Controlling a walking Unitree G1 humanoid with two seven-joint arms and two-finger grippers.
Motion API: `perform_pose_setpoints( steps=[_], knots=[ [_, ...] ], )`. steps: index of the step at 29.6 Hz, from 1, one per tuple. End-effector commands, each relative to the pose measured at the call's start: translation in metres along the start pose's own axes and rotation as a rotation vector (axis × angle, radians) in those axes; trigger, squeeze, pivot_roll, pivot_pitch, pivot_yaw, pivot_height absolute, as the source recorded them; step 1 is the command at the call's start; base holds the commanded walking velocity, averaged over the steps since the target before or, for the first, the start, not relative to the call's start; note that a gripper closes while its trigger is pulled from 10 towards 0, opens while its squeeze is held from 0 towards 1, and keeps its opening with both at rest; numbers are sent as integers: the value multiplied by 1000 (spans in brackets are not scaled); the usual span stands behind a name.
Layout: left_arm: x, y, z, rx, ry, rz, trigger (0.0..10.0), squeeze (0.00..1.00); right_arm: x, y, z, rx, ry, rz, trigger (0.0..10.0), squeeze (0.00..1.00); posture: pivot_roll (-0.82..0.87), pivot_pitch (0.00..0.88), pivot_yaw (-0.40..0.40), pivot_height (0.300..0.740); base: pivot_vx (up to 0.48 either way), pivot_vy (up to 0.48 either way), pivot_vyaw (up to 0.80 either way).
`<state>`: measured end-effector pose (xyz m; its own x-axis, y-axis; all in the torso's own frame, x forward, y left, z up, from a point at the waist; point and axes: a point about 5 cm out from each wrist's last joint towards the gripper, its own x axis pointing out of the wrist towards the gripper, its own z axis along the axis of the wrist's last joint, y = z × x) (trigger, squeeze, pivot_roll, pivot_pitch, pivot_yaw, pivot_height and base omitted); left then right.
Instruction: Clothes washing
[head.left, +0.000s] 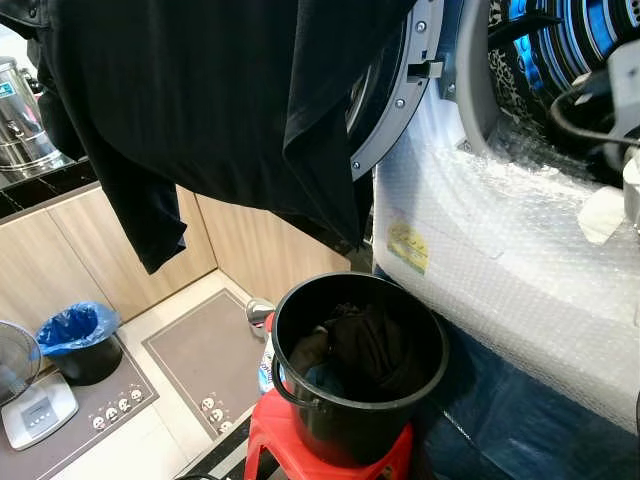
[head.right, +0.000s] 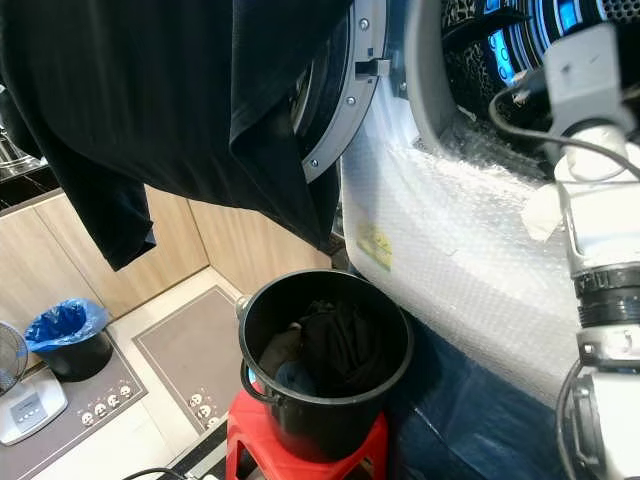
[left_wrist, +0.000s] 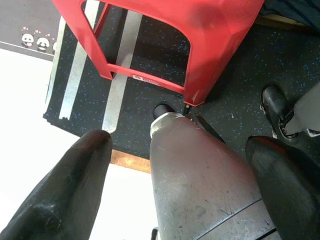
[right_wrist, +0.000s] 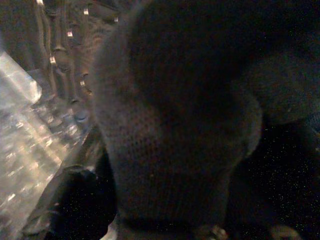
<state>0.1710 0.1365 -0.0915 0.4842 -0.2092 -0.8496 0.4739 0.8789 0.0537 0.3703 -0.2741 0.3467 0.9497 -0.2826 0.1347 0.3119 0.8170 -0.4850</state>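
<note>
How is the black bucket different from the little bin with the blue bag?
The bucket stands up on a red stool; the bin sits low on the floor. The bucket holds dark clothes; the bin is lined with a blue bag, and its contents cannot be made out. The bucket looks bigger, though it is nearer. Both are dark, round and open on top.
</note>
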Motion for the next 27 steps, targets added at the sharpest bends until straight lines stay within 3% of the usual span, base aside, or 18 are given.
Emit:
perform_pose_setpoints(
  steps=[1, 5, 11, 18, 22, 27],
  knots=[
    [-3, -2, -18, -5, 75, -9, 10000, 0, -7, -9, 4, 31, 10, 45, 10000, 0, -141, 0, 53, 740, 0, 0, 0],
    [-3, -2, -19, 1, 77, -9, 10000, 0, -18, -22, -5, 84, 135, 147, 10000, 0, -150, 0, 58, 740, 0, 0, 0],
    [-3, -2, -19, 16, 80, -12, 10000, 0, -39, -56, -1, 184, 158, 210, 10000, 0, -164, 0, 66, 740, 0, 0, 0],
    [-3, -1, -20, 28, 84, -14, 10000, 0, -67, -64, 18, 167, 61, 290, 10000, 0, -187, 0, 78, 740, 0, 0, 0],
    [-3, -1, -20, 40, 85, -18, 10000, 0, -95, -63, 36, 101, -69, 401, 10000, 0, -196, 0, 84, 740, 0, 0, 0],
    [-3, -1, -19, 42, 84, -20, 10000, 0, -110, -64, 41, 79, -130, 458, 10000, 0, -202, 0, 89, 740, 0, 0, 0]
  ],
)
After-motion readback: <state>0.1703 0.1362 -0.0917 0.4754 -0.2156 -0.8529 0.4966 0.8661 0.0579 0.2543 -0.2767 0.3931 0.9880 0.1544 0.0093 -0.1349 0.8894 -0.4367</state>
